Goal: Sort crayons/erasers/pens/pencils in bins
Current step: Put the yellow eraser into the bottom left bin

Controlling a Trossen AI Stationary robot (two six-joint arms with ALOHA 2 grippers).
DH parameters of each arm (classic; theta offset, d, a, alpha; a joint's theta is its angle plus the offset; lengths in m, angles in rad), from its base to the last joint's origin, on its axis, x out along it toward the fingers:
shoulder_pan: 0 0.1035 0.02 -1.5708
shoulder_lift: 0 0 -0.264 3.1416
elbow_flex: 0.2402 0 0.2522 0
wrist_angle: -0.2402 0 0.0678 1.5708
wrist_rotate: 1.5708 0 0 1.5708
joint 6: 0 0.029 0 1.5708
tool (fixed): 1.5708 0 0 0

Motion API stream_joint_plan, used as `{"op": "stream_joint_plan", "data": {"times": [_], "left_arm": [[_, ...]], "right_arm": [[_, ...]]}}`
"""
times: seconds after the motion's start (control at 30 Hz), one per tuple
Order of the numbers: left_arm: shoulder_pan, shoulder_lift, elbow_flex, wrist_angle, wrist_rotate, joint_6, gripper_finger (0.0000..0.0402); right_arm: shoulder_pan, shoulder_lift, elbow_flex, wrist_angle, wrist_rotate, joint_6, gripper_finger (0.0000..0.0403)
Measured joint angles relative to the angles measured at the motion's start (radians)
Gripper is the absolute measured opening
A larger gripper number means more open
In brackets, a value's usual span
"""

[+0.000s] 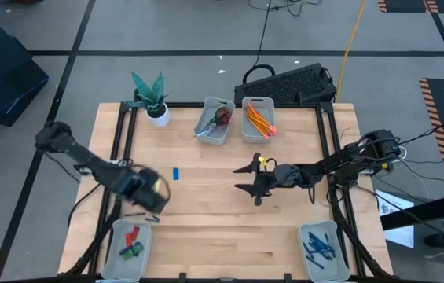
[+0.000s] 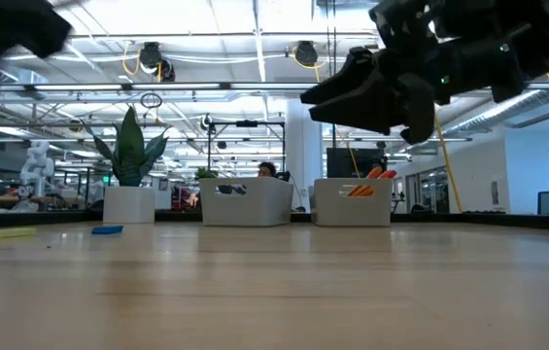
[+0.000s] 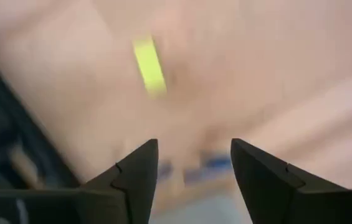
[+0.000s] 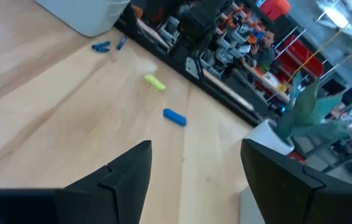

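You see a pale, smooth, matt wooden table (image 1: 222,228), translucent, faintly glossy grey-blue plastic bins (image 1: 255,135), a matt white plant pot (image 1: 158,116), and both arms' matt black, hard plastic-looking fingers (image 4: 129,171).

A small white pot (image 1: 158,116) with a green leafy plant (image 1: 149,88) stood at the far left of the wooden table (image 1: 214,220). Scissors (image 1: 220,118) with red handles lay in a tray at the far edge. Off the table, on the grey floor beyond it, sat a black case (image 1: 292,82), with a black cable (image 1: 262,31) and a yellow cable (image 1: 353,35) running away from it. Behind the table stretched a large workshop room with ceiling lights (image 2: 148,56).
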Motion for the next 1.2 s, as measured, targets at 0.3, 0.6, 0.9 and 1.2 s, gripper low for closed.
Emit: {"op": "stream_joint_plan", "data": {"times": [0.3, 0.6, 0.9, 1.2], "left_arm": [[0.305, 0.038, -0.253, 0.273, 0.007, 0.161, 0.0256], [0.329, 0.064, -0.368, 0.460, 0.018, 0.134, 0.0266], [0.329, 0.068, -0.408, 0.430, 0.052, 0.077, 0.0203], [0.330, 0.070, -0.402, 0.425, 0.071, 0.153, 0.0122]], "right_arm": [[0.016, 0.000, -0.035, -0.001, 0.003, 0.101, 0.0238], [0.015, 0.000, -0.035, 0.003, 0.006, 0.104, 0.0238], [0.015, 0.000, -0.036, -0.002, 0.006, 0.125, 0.0238], [0.008, 0.000, -0.036, -0.002, 0.031, 0.125, 0.0238]]}}
